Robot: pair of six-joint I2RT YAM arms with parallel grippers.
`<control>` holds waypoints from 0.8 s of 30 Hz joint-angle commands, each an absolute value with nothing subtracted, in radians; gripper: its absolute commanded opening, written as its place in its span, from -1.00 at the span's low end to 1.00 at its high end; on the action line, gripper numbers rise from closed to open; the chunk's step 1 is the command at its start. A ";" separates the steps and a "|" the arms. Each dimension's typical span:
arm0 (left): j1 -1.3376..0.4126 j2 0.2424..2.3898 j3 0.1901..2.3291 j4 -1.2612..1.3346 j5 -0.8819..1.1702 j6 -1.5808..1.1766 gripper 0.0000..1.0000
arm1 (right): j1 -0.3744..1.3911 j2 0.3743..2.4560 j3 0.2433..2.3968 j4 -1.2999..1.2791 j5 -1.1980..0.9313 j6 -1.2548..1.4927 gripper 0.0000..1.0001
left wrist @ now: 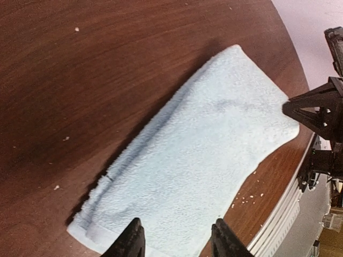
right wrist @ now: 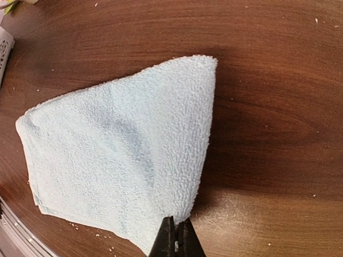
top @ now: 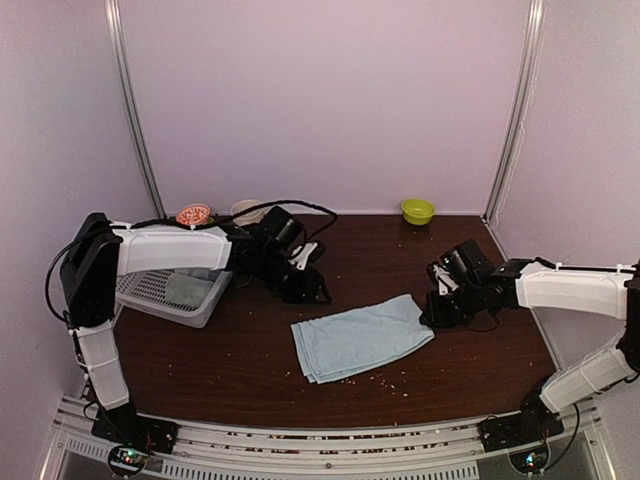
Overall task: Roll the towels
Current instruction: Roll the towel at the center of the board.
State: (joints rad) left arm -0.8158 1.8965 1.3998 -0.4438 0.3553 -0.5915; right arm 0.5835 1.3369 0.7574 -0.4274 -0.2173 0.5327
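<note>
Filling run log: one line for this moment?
light blue towel: folded, flat | right end effector: shut on its edge | left end effector: open, empty

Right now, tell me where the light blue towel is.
Top view: the light blue towel lies centre-right on the table, its right corner pinched in the right hand.

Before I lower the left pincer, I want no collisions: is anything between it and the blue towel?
Nothing visible does. The left pincer hangs open over one end of the towel, with only air between them. The right pincer is shut on the opposite corner, and the basket stands off to the side.
</note>
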 commanded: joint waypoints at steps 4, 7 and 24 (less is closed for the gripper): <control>-0.854 1.958 1.399 -0.416 0.409 -0.622 -0.19 | 0.699 1.401 0.823 -0.434 -0.147 0.459 -1.00; -0.853 1.966 1.375 -0.408 0.416 -0.624 -0.21 | 0.727 1.414 0.822 -0.409 -0.154 0.462 -1.00; -0.853 2.028 1.305 -0.413 0.387 -0.636 -0.55 | 0.840 1.457 0.820 -0.331 -0.225 0.442 -1.00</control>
